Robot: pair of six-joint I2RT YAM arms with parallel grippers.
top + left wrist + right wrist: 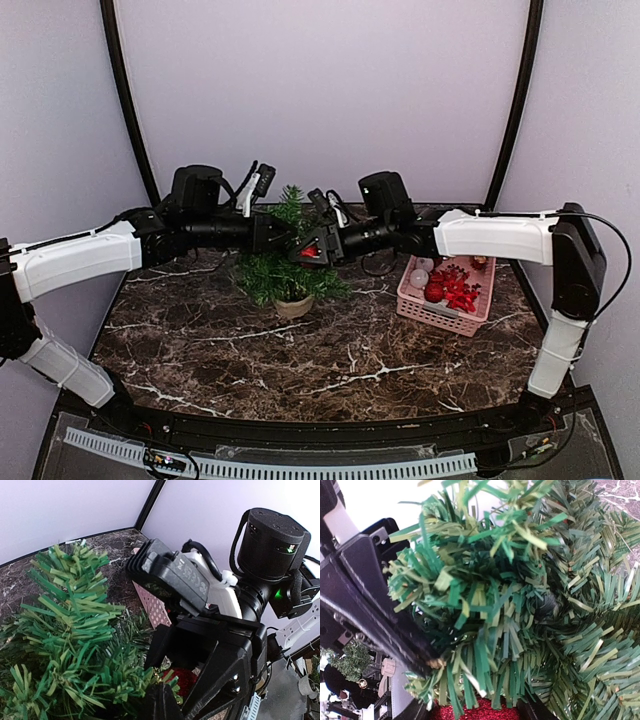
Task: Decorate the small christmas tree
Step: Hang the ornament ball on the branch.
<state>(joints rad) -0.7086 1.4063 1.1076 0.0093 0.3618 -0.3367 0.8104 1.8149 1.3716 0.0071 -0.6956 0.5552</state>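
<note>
1. From above: you have both arms meeting at the small christmas tree (285, 272), a bushy dark green miniature on a round tan base, which stands upright at the middle back of the desk (300, 370).
   - The left pincer (272, 232) is pressed together against the upper branches. Whether a sprig is caught in it cannot be told.
   - The right pincer (306, 250) pinches a red glittery ornament (312, 252) right at the foliage.
   - No decoration shows hung on the branches, and the pink plastic basket (440, 316), just right of the tree, holds a heap of red and white ornaments (452, 290). By that reading you are near the start: this piece is not yet let go and the rest wait.

2. Left wrist: the tree's needles (70, 615) fill the left half. The right pincer's black body looms opposite, with the red ornament (182, 680) in its jaws and touching the tips of the branches. A corner of the pink basket (155, 611) shows behind.

3. Right wrist: green needles (520, 605) crowd the lens. The red glitter (475, 713) sits at the bottom edge, tucked under a branch, and the other arm's black pincer is on the left.

4. Surface and room:
   - The desk is dark brown marble-patterned, veined white.
   - Pale lilac walls (320, 90) enclose it.
   - Two curved black poles (125, 90) rise at the back corners.
</note>
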